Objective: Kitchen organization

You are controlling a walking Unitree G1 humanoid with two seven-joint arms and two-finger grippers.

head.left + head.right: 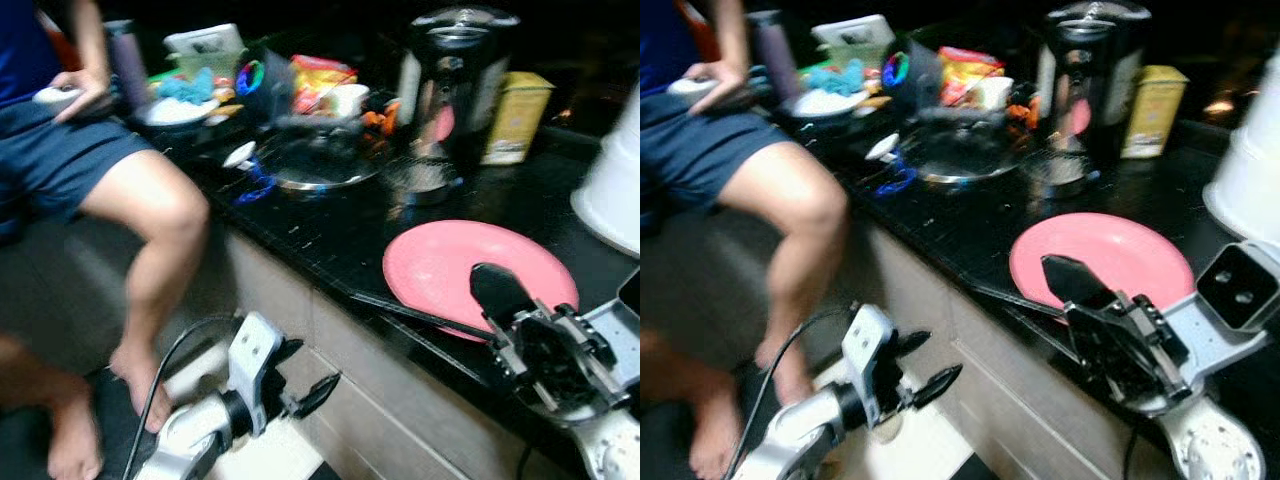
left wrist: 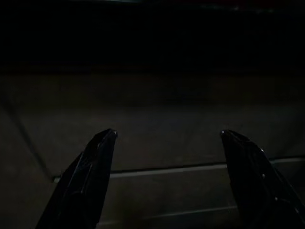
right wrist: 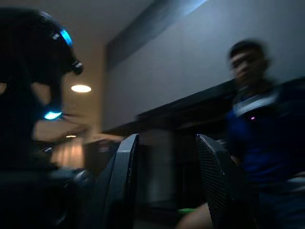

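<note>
A counter [image 1: 330,235] runs from the far left toward the near right, with cabinet fronts [image 1: 390,410] below its near edge. A plate [image 1: 440,265] lies on the counter near that edge, and a thin utensil [image 1: 400,308] lies along the plate's near-left rim. Behind the plate stands a tall pot [image 1: 455,75], with a carton [image 1: 515,115] just to its right. A pan [image 1: 320,160] sits left of the pot, and behind it lie packets [image 1: 320,80] and a bowl [image 1: 180,110]. A person [image 1: 90,170] sits at the counter's far left end, legs hanging before the cabinets
</note>
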